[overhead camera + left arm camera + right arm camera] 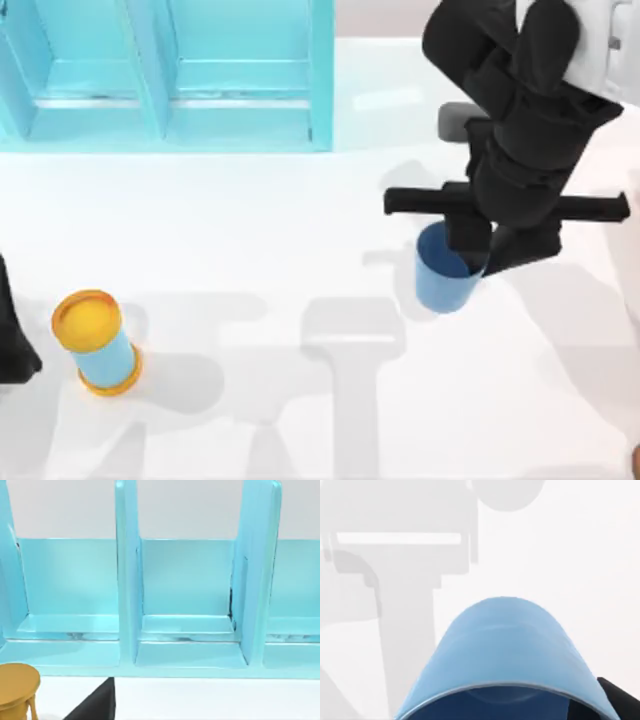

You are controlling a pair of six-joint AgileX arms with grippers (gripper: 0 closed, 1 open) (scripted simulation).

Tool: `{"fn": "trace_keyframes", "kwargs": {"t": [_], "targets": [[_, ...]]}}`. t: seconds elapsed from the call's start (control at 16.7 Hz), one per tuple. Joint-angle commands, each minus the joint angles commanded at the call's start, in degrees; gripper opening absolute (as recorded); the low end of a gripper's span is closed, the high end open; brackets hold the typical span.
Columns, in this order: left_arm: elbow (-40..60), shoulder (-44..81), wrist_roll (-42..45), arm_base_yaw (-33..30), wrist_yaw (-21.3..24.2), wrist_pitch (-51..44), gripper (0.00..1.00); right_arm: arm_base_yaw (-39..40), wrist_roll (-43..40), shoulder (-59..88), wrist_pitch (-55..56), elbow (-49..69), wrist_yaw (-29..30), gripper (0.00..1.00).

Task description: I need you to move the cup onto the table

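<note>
Blue and upright, the cup (443, 272) sits right of the table's (250, 230) middle, toward its right edge, with the right gripper (478, 255) pinching its rim. Parked at the left edge, the left arm (12, 340) has its gripper out of sight.

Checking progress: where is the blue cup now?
Top view: the cup is at the table's right side, under the right gripper, far from the orange-ended cylinder.

The glossy white worktop (250, 230) carries a turquoise shelf-like cabinet (170, 80) with open compartments along its far edge. A light-blue cylinder with orange-yellow ends (95, 340) stands at the left; the small plain blue tapered cup (445, 275) is right of centre.
</note>
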Motion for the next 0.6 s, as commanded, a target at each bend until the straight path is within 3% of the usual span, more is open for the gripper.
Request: {"fn": "trace_keyframes", "kwargs": {"t": [0.6], "targets": [[0.0, 0.0, 0.0, 0.0, 0.0, 0.0, 1.0, 2.0, 2.0, 1.0, 4.2, -3.3, 0.2, 0.0]]}}
